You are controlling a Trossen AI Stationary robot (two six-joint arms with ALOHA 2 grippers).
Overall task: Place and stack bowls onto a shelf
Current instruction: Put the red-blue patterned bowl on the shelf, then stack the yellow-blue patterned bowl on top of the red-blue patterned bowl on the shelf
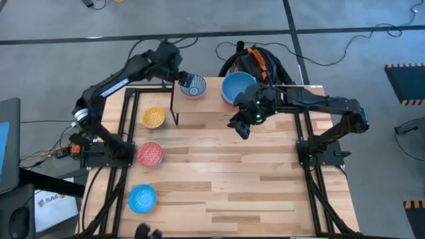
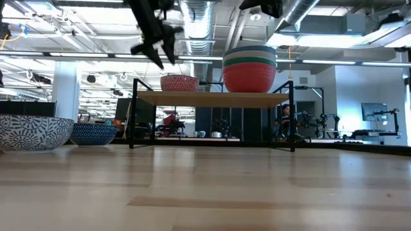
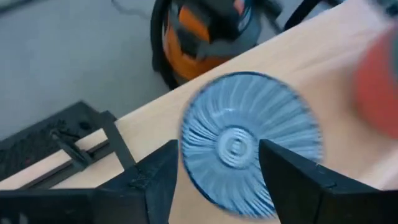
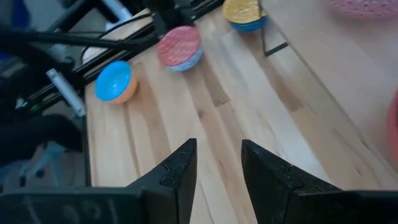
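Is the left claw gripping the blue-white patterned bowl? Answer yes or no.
No: in the left wrist view the left claw stands open over the blue-white patterned bowl, which sits on the shelf with neither finger closed on it.

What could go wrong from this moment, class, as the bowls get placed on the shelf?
1. The left end effector stands open just above the blue-white patterned bowl on the shelf; pulling away carelessly could drag or tip it.
2. The stack of larger bowls is already tall; another could make it lean.
3. The right end effector hovers near the shelf edge and might bump it.
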